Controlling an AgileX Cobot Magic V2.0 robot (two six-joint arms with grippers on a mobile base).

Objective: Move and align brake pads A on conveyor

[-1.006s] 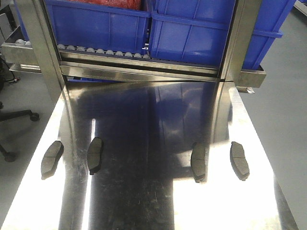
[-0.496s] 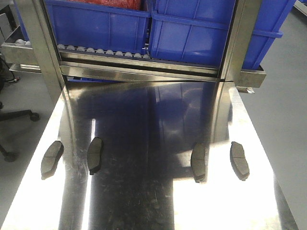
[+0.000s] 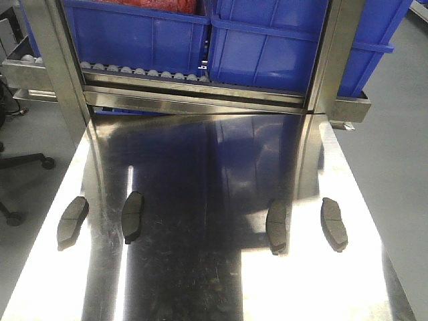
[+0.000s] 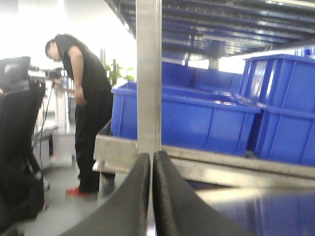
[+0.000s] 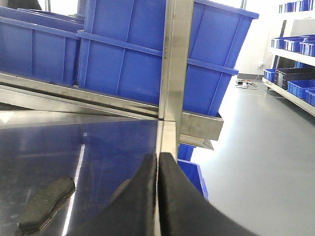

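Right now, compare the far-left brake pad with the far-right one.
The far-left pad lies by the steel table's left edge; the far-right pad by its right edge. In the front view the far-left pad's far end leans right, the far-right pad's leans left. Both are dark, flat and ungripped.

In the front view nothing has visibly changed over the last second. The four brake pads, the far-left pad, inner-left pad, inner-right pad and far-right pad, show no shift in place or angle on the steel table. The two wrist views come with no earlier pictures, so any change there cannot be told.
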